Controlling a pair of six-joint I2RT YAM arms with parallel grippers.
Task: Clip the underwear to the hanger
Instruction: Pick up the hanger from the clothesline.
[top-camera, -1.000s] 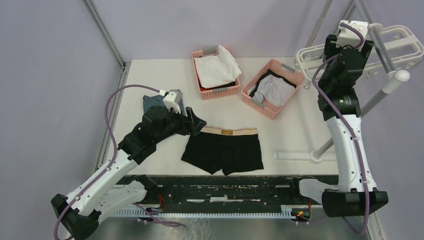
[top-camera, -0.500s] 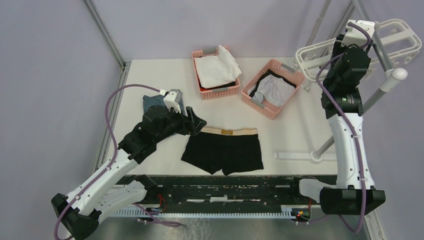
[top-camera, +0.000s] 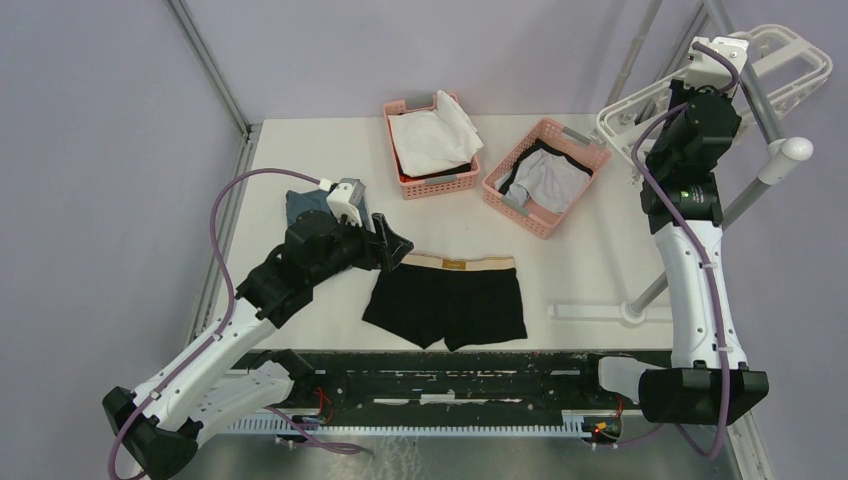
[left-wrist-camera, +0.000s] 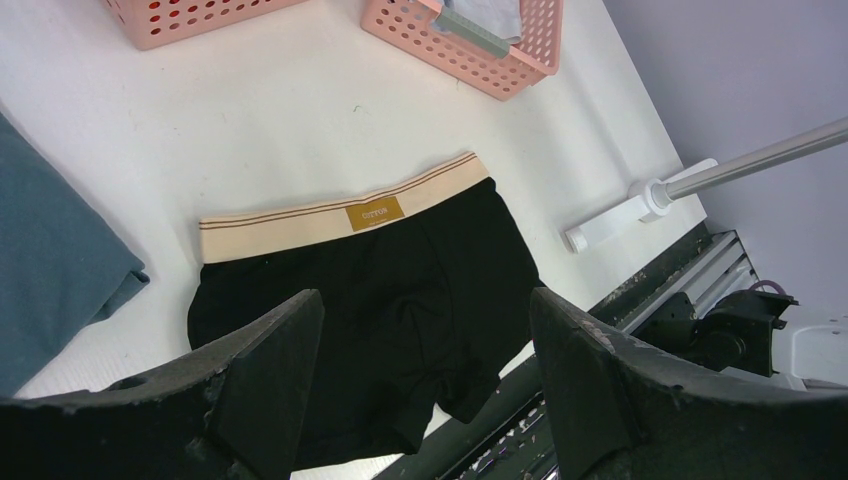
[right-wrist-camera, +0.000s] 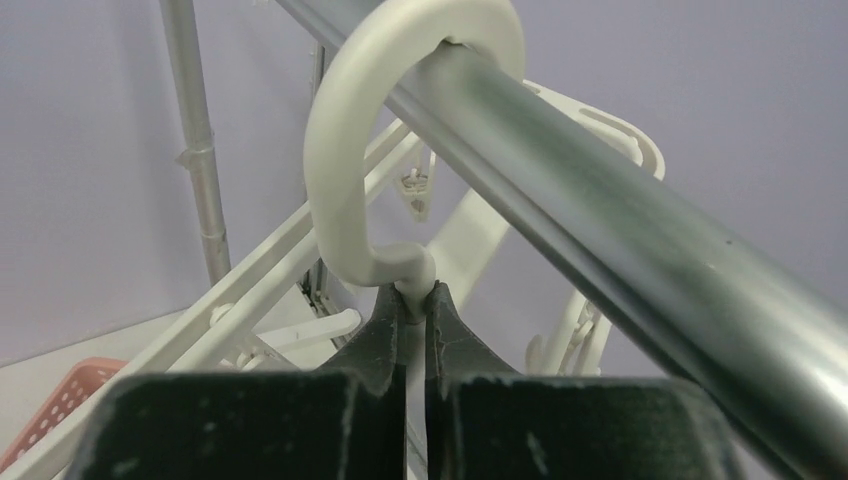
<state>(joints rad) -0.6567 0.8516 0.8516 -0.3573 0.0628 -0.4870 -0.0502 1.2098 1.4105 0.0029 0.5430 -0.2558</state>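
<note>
Just-closed right tool (right-wrist-camera: 412, 292) clamped on hanger (right-wrist-camera: 345, 120) hook, left tool (left-wrist-camera: 420, 320) apart, black tan-banded underwear (left-wrist-camera: 380, 290) flat

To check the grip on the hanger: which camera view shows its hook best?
The right wrist view: the hanger hook curls over the metal rail, and the right gripper is shut on its stem. The top external view shows only the hanger frame; the left wrist view, nothing.

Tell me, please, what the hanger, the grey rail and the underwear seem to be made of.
The hanger: likely moulded plastic, white, smooth, soft sheen on the hook. The rail: probably metal, grey, long bright streak. The underwear: black fabric, matte, softly creased; beige waistband.
</note>
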